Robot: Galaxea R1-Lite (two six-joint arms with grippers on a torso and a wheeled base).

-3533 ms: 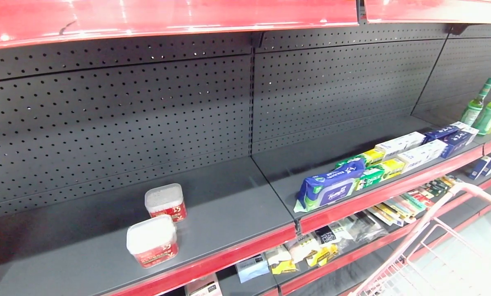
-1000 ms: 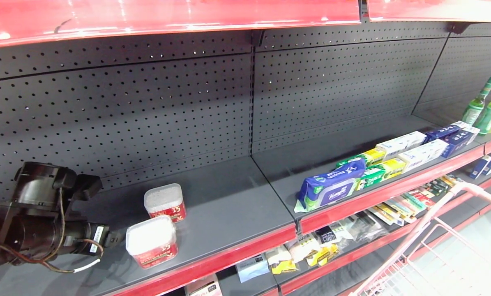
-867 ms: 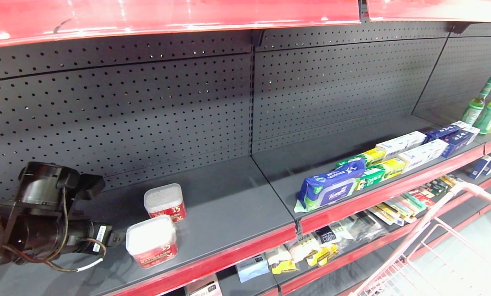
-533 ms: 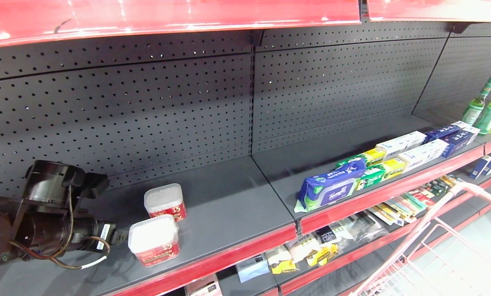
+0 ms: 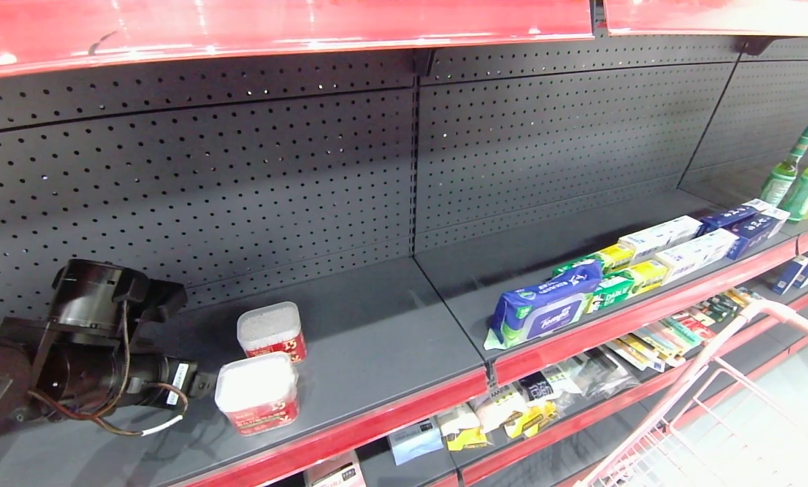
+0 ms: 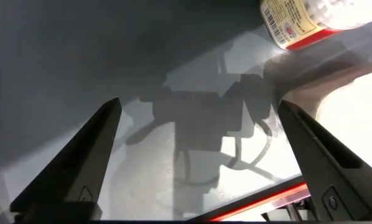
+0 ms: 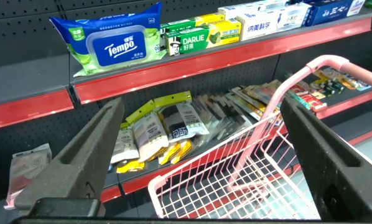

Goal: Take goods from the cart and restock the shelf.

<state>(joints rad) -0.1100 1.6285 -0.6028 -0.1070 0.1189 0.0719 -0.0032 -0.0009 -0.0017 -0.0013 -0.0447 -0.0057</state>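
The left gripper (image 6: pixel 198 104) holds its jaws wide apart with nothing between them. In the gap lies only the dark grey, matt shelf board (image 6: pixel 80 62), and the board's red front edge is close below the fingers. The front tub (image 6: pixel 310 18) stands beyond one fingertip, outside the gap. The frame cuts it, so only its whitish, glare-bright lid and side are seen. In the head view the wrist hides the fingers, and the front tub (image 5: pixel 258 392) is just ahead of them; I cannot tell if they touch. It is a rounded square tub with a whitish lid. The rear tub (image 5: pixel 270 329), of the same shape, stands farther from the jaws, toward the perforated metal back panel (image 5: pixel 241 169).

The right gripper (image 7: pixel 201 101) also has its jaws spread and empty. Beyond the gap is the cart (image 7: pixel 328 61), made of pink wire with a smooth pink tube handle, cut off at the frame edge. Farther off lie flat packets (image 7: pixel 167 127), hard to make out, and above them a soft blue and green wet wipes pack (image 7: pixel 111 45) beside toothpaste boxes (image 7: pixel 201 34).
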